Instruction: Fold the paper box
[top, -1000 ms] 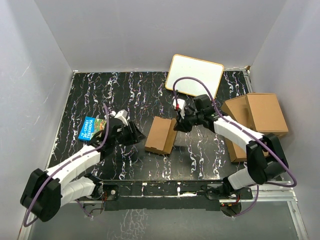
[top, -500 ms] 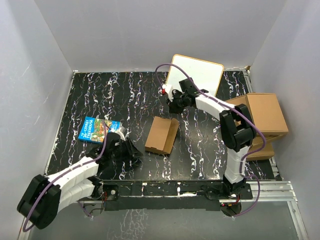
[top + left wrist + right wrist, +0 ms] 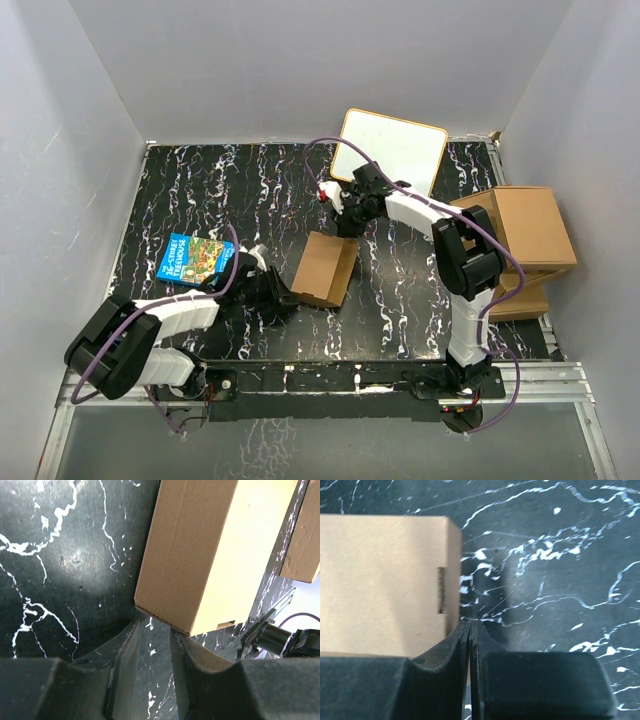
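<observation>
Found left gripper [image 3: 152, 630] slightly parted, empty, at near corner of paper box [image 3: 323, 270]; right gripper [image 3: 470, 625] closed tight, empty, beside far corner; tabletop [image 3: 200, 190] showing around

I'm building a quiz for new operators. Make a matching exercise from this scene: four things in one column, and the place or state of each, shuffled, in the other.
1. small box
2. blue book
3. white board
4. right hand

A. shut, beside the box's far end
B. left part of the table
C. far edge of the table
D. middle of the table

Pairs: 1-D, 2-B, 3-C, 4-A
</observation>
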`<state>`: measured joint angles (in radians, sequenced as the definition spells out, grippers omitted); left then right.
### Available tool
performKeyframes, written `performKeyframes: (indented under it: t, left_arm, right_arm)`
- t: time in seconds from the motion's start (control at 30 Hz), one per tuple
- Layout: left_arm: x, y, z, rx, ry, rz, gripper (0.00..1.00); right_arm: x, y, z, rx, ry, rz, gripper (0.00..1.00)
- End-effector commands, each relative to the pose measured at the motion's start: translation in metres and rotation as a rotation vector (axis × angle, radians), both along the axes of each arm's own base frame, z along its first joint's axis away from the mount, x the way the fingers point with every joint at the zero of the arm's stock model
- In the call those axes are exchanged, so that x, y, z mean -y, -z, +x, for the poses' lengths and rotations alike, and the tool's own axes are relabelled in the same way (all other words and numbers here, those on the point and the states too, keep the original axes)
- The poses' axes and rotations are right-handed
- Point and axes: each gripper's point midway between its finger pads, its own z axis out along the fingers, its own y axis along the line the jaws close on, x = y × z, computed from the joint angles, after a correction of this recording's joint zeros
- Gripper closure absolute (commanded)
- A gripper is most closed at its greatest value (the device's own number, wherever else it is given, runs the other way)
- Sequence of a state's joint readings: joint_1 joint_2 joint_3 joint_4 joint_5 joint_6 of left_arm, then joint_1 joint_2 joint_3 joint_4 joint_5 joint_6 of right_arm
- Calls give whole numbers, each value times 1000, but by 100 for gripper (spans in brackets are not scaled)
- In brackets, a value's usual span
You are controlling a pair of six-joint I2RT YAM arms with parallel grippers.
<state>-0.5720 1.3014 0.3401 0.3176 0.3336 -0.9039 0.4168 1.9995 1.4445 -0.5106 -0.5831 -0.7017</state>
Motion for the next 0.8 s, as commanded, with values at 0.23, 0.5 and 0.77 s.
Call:
performKeyframes:
  t: [0.23, 0.5, 0.77]
  left_arm:
    - [-7, -9, 32, 83, -32, 111, 61]
    - [-13, -7, 61, 96, -20, 203, 60]
    - [-12, -11, 90, 106, 28, 269, 59]
  right_arm:
    - [12, -27, -44, 55, -76, 36, 92]
    - [26, -27, -88, 25, -90, 54, 92]
    - [40, -5, -132, -53, -102, 55, 92]
